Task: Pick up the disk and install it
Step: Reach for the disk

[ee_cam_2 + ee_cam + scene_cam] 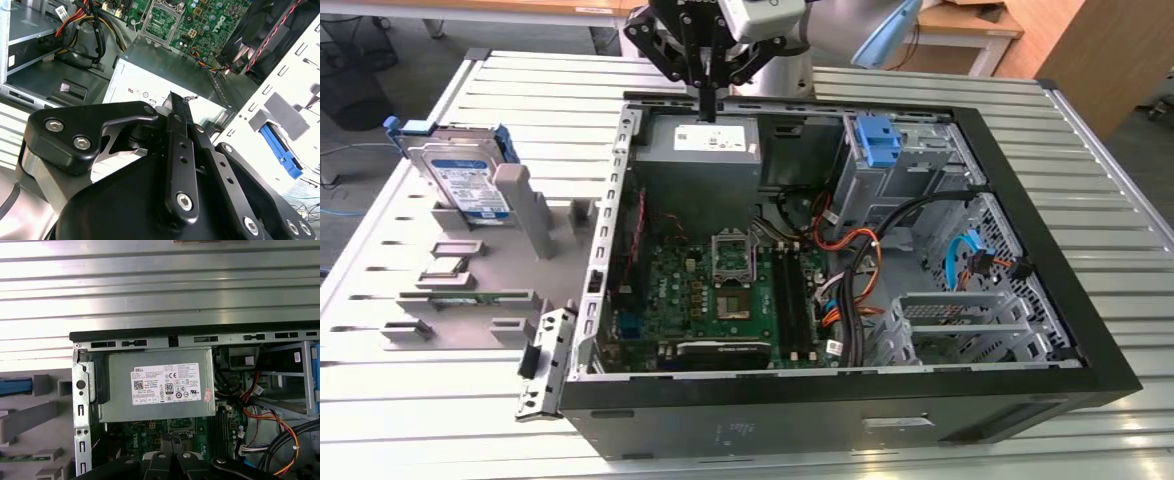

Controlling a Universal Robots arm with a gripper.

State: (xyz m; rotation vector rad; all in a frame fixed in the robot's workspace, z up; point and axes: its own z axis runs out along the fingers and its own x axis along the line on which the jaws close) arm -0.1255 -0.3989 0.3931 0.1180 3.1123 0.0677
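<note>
Gripper (708,113) closed, empty, over power supply (698,140), disk (459,180) in rack (534,215) well apart.

A ribbed silver metal table (547,100) carried an open black desktop computer case (854,400) and, just beside it toward the exterior view's left, a grey slotted plastic rack (540,225).

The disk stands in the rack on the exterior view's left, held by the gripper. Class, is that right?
No. The disk stands in the rack, but the gripper does not hold it: the exterior view shows it over the power supply, apart from the disk.
</note>
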